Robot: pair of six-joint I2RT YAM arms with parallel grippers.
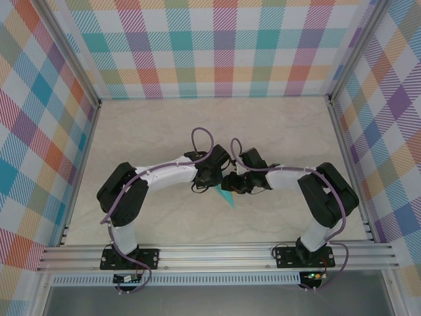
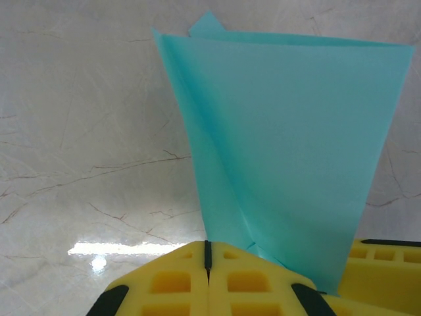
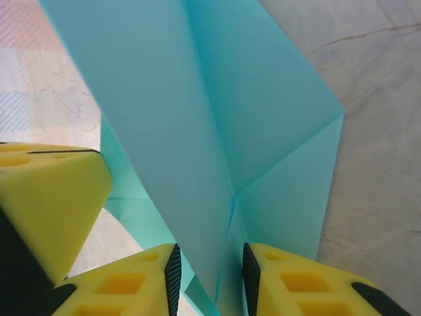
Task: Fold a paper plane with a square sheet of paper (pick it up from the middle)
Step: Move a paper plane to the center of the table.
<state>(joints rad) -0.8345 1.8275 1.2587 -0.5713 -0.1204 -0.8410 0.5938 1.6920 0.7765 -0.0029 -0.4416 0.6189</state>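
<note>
Pale cream marble-patterned worktop point(image 1: 276, 131), faintly veined, with a bright patch of glare point(image 2: 125, 249). Walls of pastel plaid cloth point(image 1: 217, 46) on three sides. Silver aluminium rails point(image 1: 217, 253) along the near edge.

A folded dart of thin light turquoise paper point(image 2: 283, 151), matte, with a long centre crease and layered triangular flaps, narrow at one end and fanning wide, is raised above the pale marbled table point(image 1: 164, 125) near its middle

Above table point(image 1: 164, 125): paper plane point(image 2: 283, 145) between left jaws, right jaws.
</note>
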